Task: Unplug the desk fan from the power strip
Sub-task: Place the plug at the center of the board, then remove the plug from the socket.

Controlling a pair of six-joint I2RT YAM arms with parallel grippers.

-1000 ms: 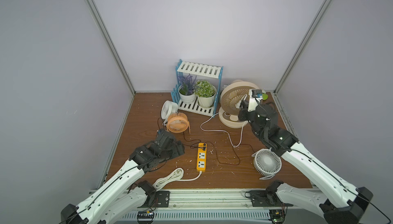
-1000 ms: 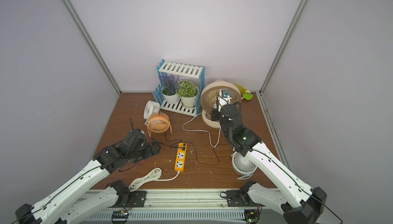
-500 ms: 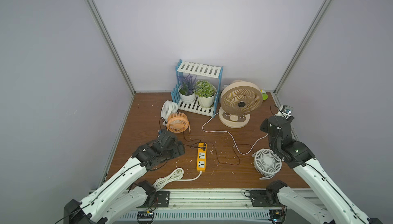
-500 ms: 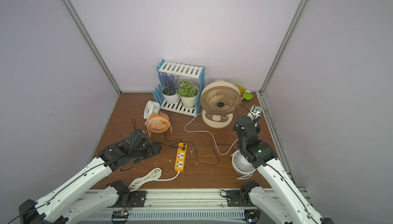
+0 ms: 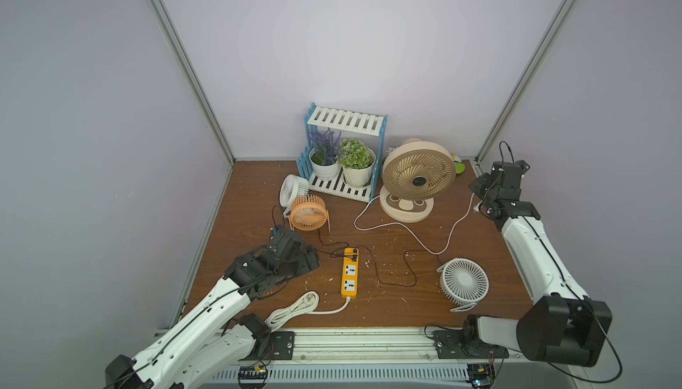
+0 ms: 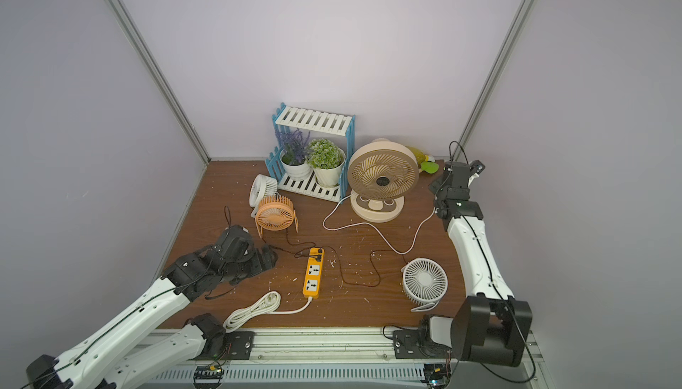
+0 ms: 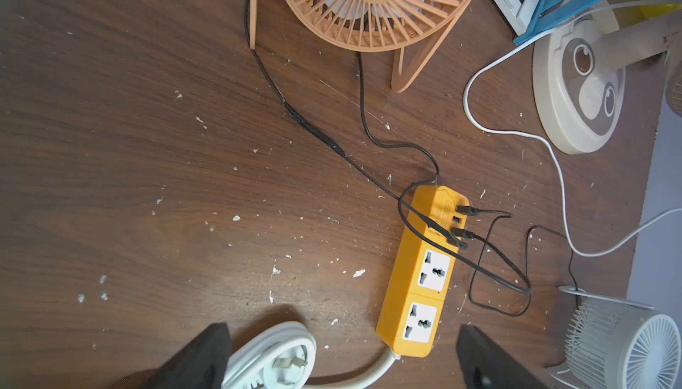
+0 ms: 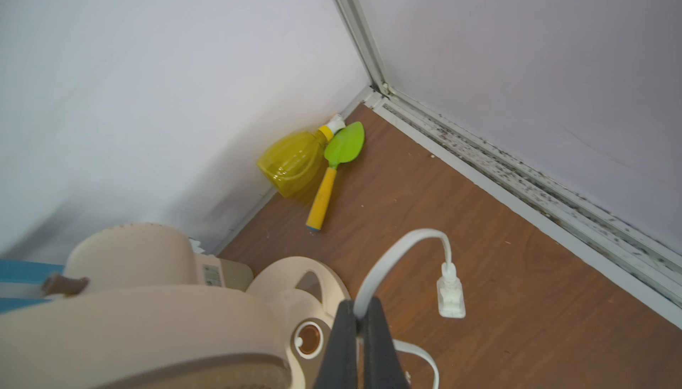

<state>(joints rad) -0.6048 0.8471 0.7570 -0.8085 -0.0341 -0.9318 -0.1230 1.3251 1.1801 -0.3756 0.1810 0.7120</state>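
Note:
The orange-yellow power strip point(image 5: 350, 276) point(image 7: 420, 276) lies at the table's front middle; its two white socket faces hold no plug, and thin black leads point(image 7: 461, 228) sit in its USB ports. The beige desk fan point(image 5: 417, 176) point(image 8: 147, 313) stands at the back right. Its white cord point(image 8: 383, 261) runs to my right gripper point(image 8: 360, 317), which is shut on it by the right wall. The white plug point(image 8: 450, 296) hangs free just past the fingers. My left gripper point(image 7: 341, 331) point(image 5: 310, 258) is open and empty, low over the table left of the strip.
An orange fan point(image 5: 308, 213) and a small white fan point(image 5: 293, 188) stand at the back left, another white fan point(image 5: 464, 282) at the front right. A blue-white plant rack point(image 5: 345, 121) stands at the back. A yellow bottle point(image 8: 291, 164) and green trowel point(image 8: 343, 145) lie in the corner. The strip's coiled cord point(image 5: 295, 306) lies near the front.
My right arm has swung from in front of the beige fan over to the right wall, drawing the white cord along. The left arm has barely moved.

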